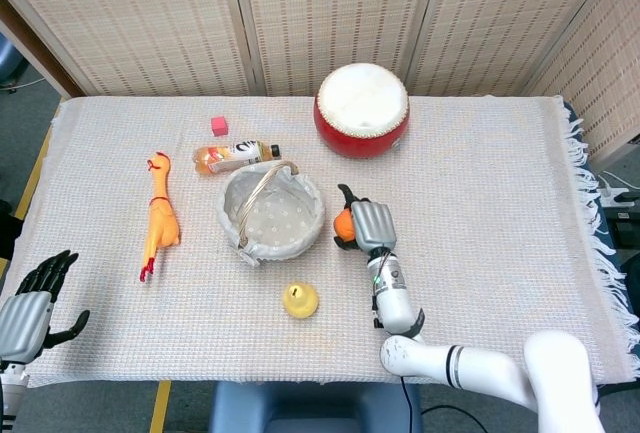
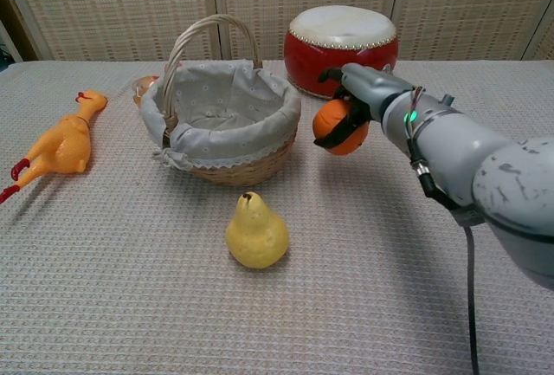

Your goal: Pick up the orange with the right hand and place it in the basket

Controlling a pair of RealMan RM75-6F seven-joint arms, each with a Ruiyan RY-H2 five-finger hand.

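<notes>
My right hand (image 1: 365,224) (image 2: 362,91) grips the orange (image 1: 343,224) (image 2: 339,127) and holds it above the cloth, just right of the basket. The wicker basket (image 1: 239,236) (image 2: 282,115) has a pale dotted lining and an arched handle, and nothing shows inside it. My left hand (image 1: 32,302) hangs open at the table's near left corner, over the cloth, seen only in the head view.
A yellow pear (image 1: 300,300) (image 2: 256,232) lies in front of the basket. A red drum (image 1: 362,110) (image 2: 341,49) stands behind the right hand. A rubber chicken (image 1: 160,216) (image 2: 60,145), a bottle (image 1: 235,156) and a pink cube (image 1: 219,125) lie to the left and back.
</notes>
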